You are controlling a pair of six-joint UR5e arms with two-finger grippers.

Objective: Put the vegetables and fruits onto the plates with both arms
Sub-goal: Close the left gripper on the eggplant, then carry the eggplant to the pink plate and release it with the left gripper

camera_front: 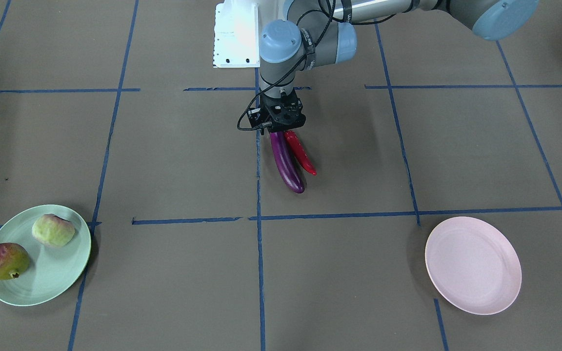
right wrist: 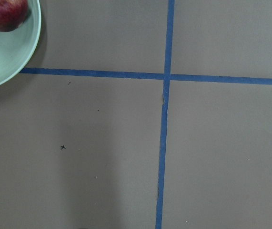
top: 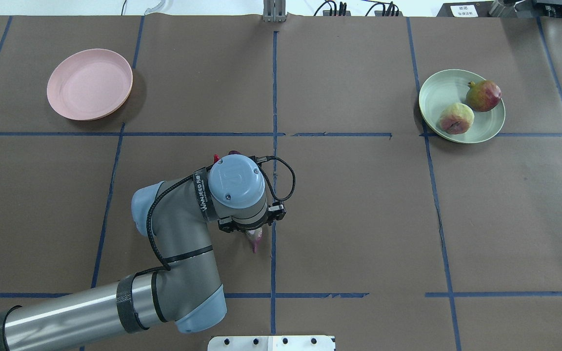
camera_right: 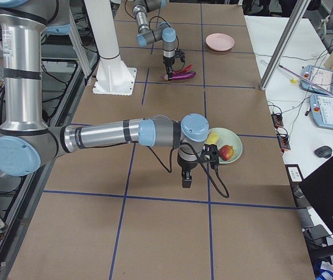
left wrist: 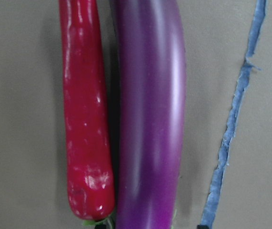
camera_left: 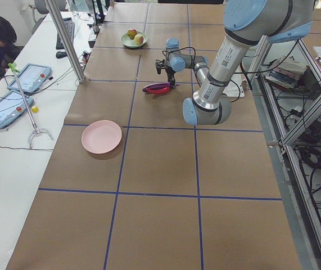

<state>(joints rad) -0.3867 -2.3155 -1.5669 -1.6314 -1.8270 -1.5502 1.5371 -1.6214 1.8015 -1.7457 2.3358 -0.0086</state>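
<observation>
My left end effector [camera_front: 280,126] hangs directly over the stem ends of the eggplant [camera_front: 287,163] and the chili pepper [camera_front: 301,155]. Both lie flat on the worktop [camera_front: 173,161], side by side and with a narrow gap between them, reaching forward from beneath it, away from my base. In my left wrist view two dark fingertip edges just show at the bottom, set wider than the eggplant, so this end effector is closing around the eggplant but grasps nothing yet. A blue tape line [left wrist: 231,143] runs alongside the eggplant, on the side away from the chili.

The pink plate [camera_front: 473,265] sits well forward of that end effector and off to my left, bare.

My right end effector [camera_right: 186,179] points down at bare worktop; it is released. The green plate [camera_front: 61,273] lies near it and carries both the pale green fruit [camera_front: 53,230] and the mottled red fruit [camera_front: 6,261], close together but apart.
</observation>
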